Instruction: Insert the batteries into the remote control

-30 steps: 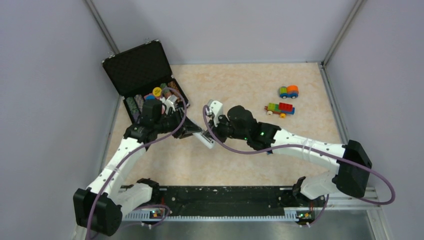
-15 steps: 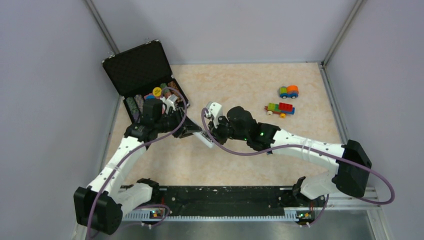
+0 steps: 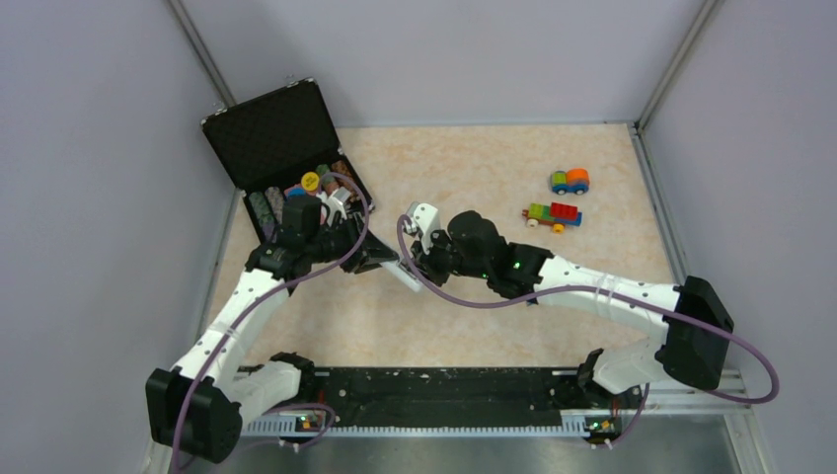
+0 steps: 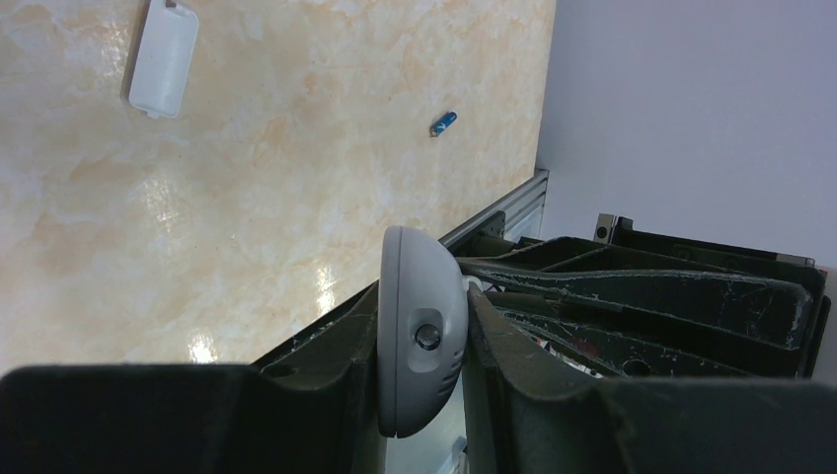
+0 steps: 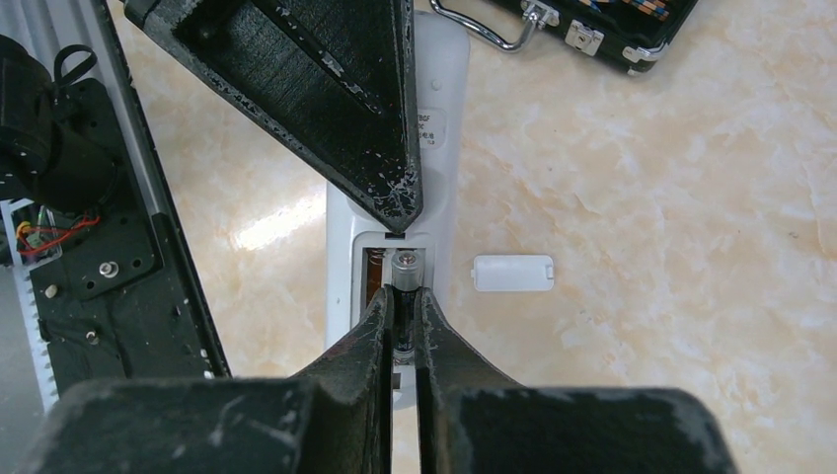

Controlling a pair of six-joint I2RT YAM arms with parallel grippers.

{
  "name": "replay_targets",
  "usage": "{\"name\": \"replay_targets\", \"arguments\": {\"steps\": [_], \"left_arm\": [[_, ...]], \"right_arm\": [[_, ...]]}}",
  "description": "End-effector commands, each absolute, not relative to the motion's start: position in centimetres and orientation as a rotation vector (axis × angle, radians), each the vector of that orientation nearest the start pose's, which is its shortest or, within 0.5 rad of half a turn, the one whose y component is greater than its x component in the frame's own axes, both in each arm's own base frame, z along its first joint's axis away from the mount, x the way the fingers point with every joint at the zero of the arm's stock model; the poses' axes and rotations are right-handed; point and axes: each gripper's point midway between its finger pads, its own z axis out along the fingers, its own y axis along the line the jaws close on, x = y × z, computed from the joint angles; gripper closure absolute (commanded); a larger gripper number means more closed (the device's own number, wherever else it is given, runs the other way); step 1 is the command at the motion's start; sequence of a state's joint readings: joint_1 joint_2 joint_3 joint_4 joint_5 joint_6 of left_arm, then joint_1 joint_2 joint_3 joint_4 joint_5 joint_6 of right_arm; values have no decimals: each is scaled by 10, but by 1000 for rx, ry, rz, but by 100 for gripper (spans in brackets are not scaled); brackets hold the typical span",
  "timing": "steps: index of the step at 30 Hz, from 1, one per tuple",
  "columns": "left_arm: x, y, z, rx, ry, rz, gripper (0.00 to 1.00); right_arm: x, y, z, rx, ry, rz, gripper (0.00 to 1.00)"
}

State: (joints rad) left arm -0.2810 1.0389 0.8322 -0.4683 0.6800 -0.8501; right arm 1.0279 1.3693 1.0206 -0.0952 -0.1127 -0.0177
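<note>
right gripper (image 5: 400,294) pinches battery (image 5: 405,267) in remote control (image 5: 441,99).

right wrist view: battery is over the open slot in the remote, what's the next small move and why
Probably ease the dark battery straight down until it seats, then release. The right gripper pinches it over the open compartment of the remote, and it doesn't look fully seated yet, while the left gripper clamps the remote.

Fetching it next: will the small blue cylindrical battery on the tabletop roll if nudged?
Probably: the small blue cylindrical battery lies on its side on the glossy marbled tabletop, so it may roll. Seems rigid, yet slim enough to slip from jaws.
</note>
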Motion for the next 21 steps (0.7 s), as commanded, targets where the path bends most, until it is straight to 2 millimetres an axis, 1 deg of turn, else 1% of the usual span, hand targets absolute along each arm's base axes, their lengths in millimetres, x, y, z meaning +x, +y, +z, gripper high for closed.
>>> {"name": "replay_targets", "arguments": {"steps": [1, 7, 10, 14, 21], "left_arm": [[227, -213, 243, -185, 2310, -1423, 100], [228, -213, 242, -184, 2310, -1420, 100], [228, -213, 240, -183, 2316, -1415, 100], [229, -213, 238, -188, 2323, -1411, 100], [228, -212, 237, -186, 2327, -1408, 100]], "right_arm": [[202, 374, 193, -1116, 1802, 723, 94], [202, 376, 194, -1112, 1805, 731, 91], [202, 377, 197, -1110, 1798, 735, 89], [202, 378, 205, -1083, 1812, 755, 82], [201, 380, 210, -1073, 1821, 767, 79]]}}
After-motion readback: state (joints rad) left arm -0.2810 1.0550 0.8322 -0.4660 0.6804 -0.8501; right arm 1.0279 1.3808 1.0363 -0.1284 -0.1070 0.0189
